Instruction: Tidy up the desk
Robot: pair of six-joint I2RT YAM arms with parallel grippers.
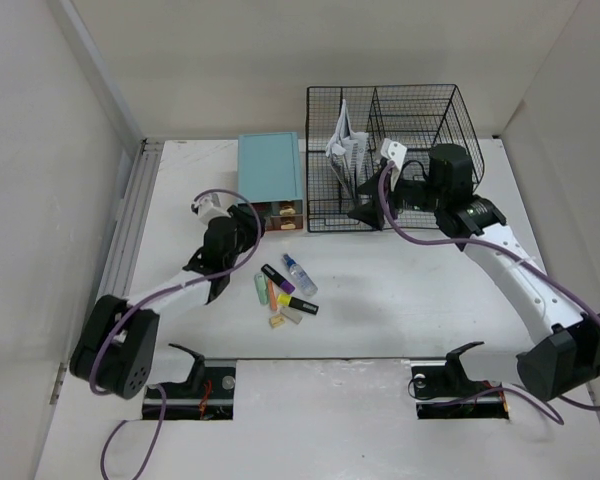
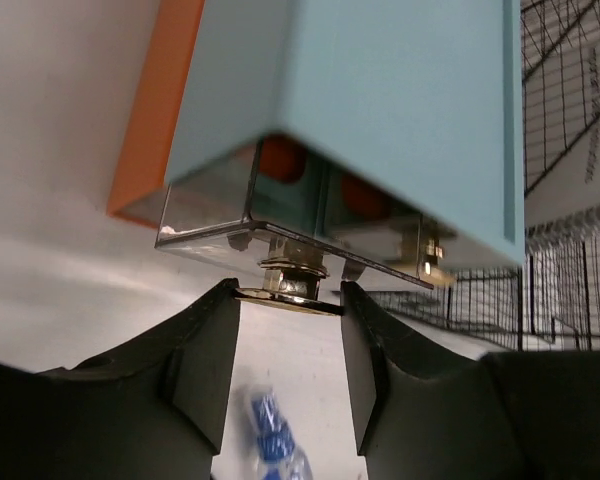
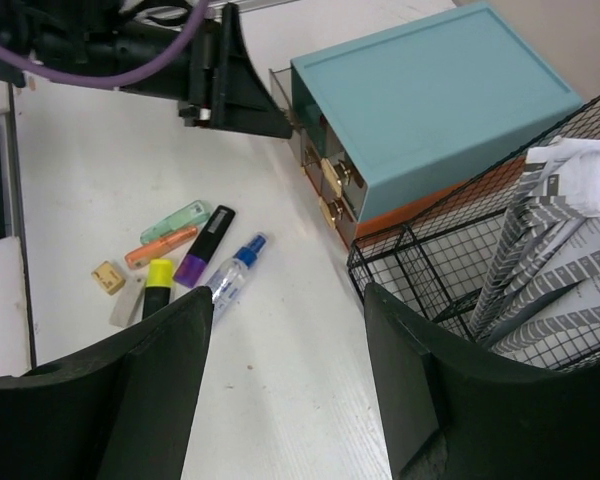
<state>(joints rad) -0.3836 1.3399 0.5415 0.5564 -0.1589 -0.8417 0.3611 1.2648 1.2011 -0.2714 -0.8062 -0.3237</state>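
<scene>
The white desk (image 1: 400,300) holds a teal drawer box (image 1: 270,167) with small clear drawers at its front. In the left wrist view my left gripper (image 2: 290,300) is shut on the brass knob (image 2: 292,272) of one clear drawer, which stands slightly out of the box (image 2: 380,100). In the top view the left gripper (image 1: 258,222) sits at the box's front. My right gripper (image 1: 365,213) is open and empty, hovering over the front part of the black wire rack (image 1: 420,110). The box also shows in the right wrist view (image 3: 430,100).
Loose items lie mid-desk: a spray bottle (image 1: 300,275), a purple-capped highlighter (image 1: 277,276), a yellow one (image 1: 300,305), green (image 1: 261,287) and orange (image 1: 273,292) markers, a small eraser (image 1: 277,321). The rack holds folded papers (image 1: 345,145). A metal rail (image 1: 130,220) runs along the left edge.
</scene>
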